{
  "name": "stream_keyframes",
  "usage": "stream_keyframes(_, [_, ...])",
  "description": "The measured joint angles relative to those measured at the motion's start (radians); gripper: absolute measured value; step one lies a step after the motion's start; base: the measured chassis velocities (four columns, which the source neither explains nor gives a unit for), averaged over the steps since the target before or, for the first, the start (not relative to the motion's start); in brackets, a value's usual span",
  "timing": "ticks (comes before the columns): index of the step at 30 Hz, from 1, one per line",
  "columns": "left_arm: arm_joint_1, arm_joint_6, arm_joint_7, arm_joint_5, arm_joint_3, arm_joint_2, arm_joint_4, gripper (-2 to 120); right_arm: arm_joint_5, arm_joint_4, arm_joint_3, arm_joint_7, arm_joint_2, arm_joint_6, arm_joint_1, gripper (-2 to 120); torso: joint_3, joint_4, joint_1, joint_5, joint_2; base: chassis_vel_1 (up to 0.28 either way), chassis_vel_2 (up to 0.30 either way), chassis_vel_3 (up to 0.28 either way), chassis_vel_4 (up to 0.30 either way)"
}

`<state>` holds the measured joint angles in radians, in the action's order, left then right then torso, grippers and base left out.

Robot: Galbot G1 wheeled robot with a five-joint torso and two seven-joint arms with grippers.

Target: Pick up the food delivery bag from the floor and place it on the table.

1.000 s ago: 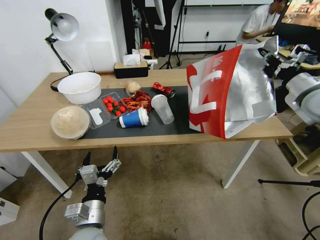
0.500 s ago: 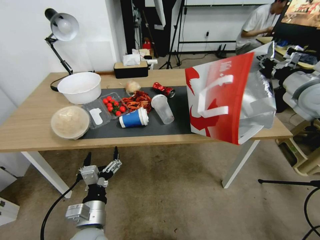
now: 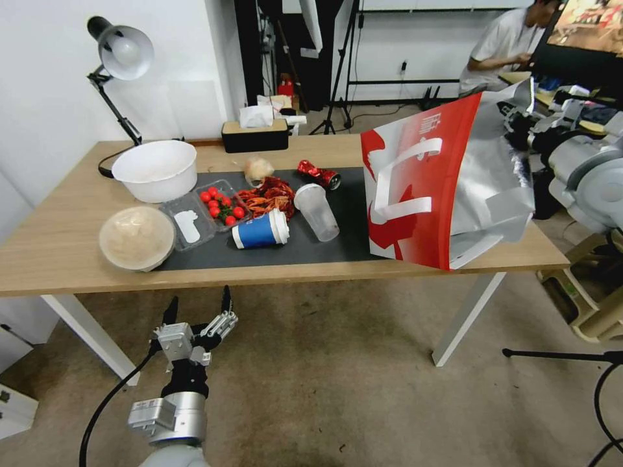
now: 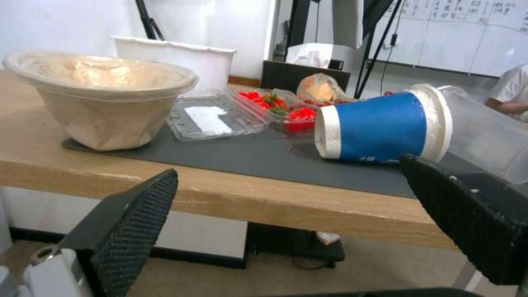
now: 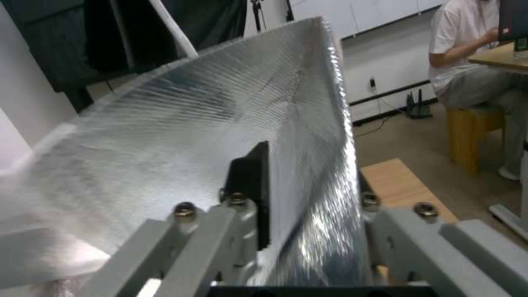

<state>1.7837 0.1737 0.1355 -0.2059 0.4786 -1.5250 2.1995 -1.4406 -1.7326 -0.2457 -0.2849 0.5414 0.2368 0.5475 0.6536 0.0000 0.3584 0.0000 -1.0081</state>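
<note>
Two hands: right hand (image 3: 516, 120) starting to open on the top rim of the food delivery bag (image 3: 448, 188); in the right wrist view the foil wall (image 5: 231, 136) runs straight between the fingers (image 5: 250, 181). Bag hangs below and ahead of that hand, tilted, lowest corner at or just over the bench (image 3: 58, 253) near edge, touching or not: can't tell. Bag looks light, floppy, foil prob slippery; rim grip lets it swing, white strap handles (image 3: 402, 188) likely a surer hold. Blue cup (image 3: 259, 232) and clear cup (image 3: 317, 211) sit farther off on the mat. Left hand (image 3: 196, 305) parked low over the floor (image 3: 324, 389), fingers spread, holding nothing.
</note>
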Motion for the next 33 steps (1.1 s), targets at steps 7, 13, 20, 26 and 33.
stream_keyframes(7, [0.004, 0.004, -0.008, 0.007, -0.001, -0.002, 0.000, 100, 0.005, 0.002, 0.000, 0.014, 0.001, -0.003, -0.003, 45, 0.000, 0.0000, 0.000, 0.0000, 0.000, 0.000, 0.000, 0.000, 0.000])
stream_keyframes(13, [0.005, 0.006, -0.010, 0.012, -0.002, -0.006, 0.001, 100, 0.012, -0.008, -0.004, 0.031, -0.001, -0.004, 0.006, 65, 0.000, 0.0001, 0.000, 0.0000, 0.000, 0.000, 0.000, 0.000, 0.000])
stream_keyframes(20, [0.006, 0.007, -0.010, 0.012, -0.004, -0.009, 0.009, 100, 0.015, -0.036, -0.031, 0.040, -0.002, -0.003, 0.040, 92, 0.000, 0.0001, 0.000, 0.0000, 0.000, 0.000, 0.000, 0.000, 0.000])
stream_keyframes(26, [0.006, 0.006, -0.011, 0.009, -0.004, -0.008, 0.012, 100, 0.016, -0.059, -0.066, 0.052, -0.002, -0.001, 0.085, 100, 0.000, 0.0000, 0.000, 0.0001, 0.000, 0.000, 0.000, 0.000, 0.000])
stream_keyframes(33, [0.006, 0.001, -0.011, 0.003, -0.001, -0.003, 0.021, 100, 0.020, -0.092, -0.124, 0.069, -0.018, 0.003, 0.143, 100, 0.000, 0.0000, 0.000, 0.0000, 0.000, 0.000, 0.000, 0.000, 0.000])
